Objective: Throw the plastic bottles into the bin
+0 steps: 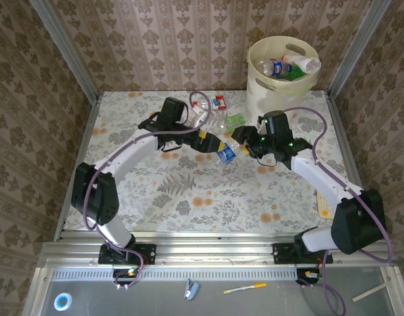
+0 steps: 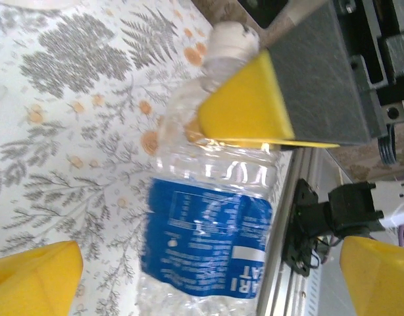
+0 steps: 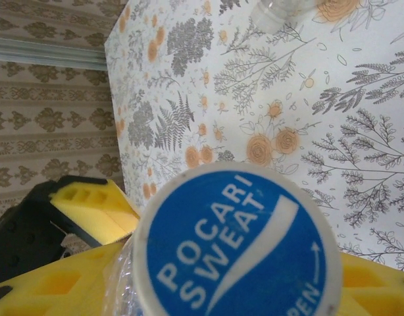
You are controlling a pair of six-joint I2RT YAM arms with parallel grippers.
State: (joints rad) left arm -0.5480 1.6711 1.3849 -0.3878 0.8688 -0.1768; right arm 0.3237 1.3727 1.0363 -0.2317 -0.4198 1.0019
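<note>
Left wrist view is showing the left claw (image 2: 208, 280) standing wide open, its yellow fingers (image 2: 37, 280) flanking but not touching a small clear plastic bottle with a blue label (image 2: 205, 230). The right claw (image 3: 222, 283) is gripping that bottle at its cap end, over the floral desk (image 1: 176, 191). Other bottles (image 1: 284, 66) are lying inside the tall round cream-white plastic bin (image 1: 271, 92) at the far right corner.

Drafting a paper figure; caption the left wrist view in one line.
Clear plastic bottle with blue label, gripped at its neck by the right gripper, between the left gripper's open yellow fingers.
</note>
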